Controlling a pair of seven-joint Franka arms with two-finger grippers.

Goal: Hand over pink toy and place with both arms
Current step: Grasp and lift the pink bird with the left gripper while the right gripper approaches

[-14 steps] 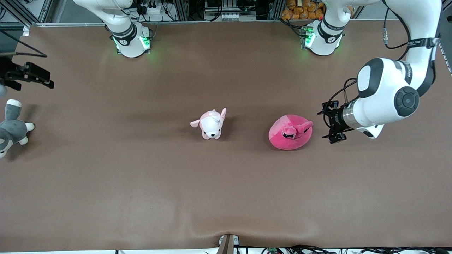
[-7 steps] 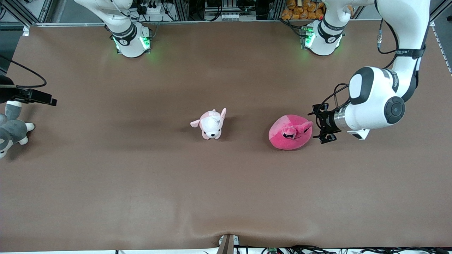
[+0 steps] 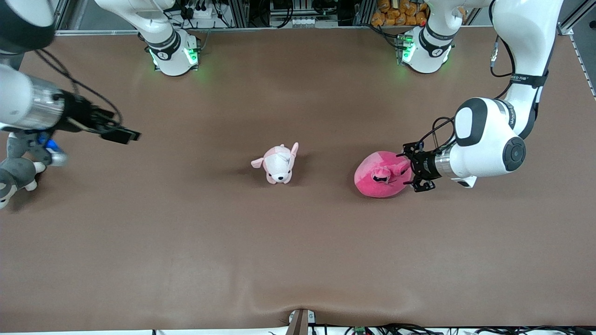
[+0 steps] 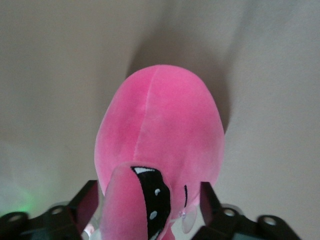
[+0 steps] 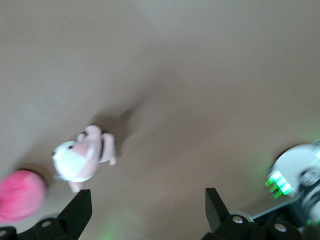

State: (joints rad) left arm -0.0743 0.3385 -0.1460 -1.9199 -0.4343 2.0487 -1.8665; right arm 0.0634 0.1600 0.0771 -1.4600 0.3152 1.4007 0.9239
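1. The pink toy (image 3: 382, 174) lies on the brown table (image 3: 298, 260), about midway between the table's edge by my bases and its edge nearest the front camera, and toward my left arm's end.

2. My left tool (image 3: 412, 170) is well above the table top, at the toy's upper part on the side toward my left arm's end of the table, pointing mostly down.

3. In the left wrist view the pink toy (image 4: 160, 150) fills the middle, its face end with the black eye patch sitting between my two fingers (image 4: 84, 204), one on each side of the plush.

4. The left tool's jaws stand fairly wide around the toy's end; I cannot tell whether the pads already press on the plush or are just beside it. The toy rests on the table.

5. My right tool (image 3: 118, 134) hangs in the air over the table near the edge at my right arm's end, well apart from the pink toy. Its jaws are spread wide with nothing between them, as the right wrist view shows (image 5: 145, 210).

6. A pale pink-and-white plush puppy (image 3: 278, 164) sits near the table's middle, between my two tools and apart from the pink toy.

7. A grey-and-white plush (image 3: 16, 174) lies at the table's edge at my right arm's end, partly under my right arm.
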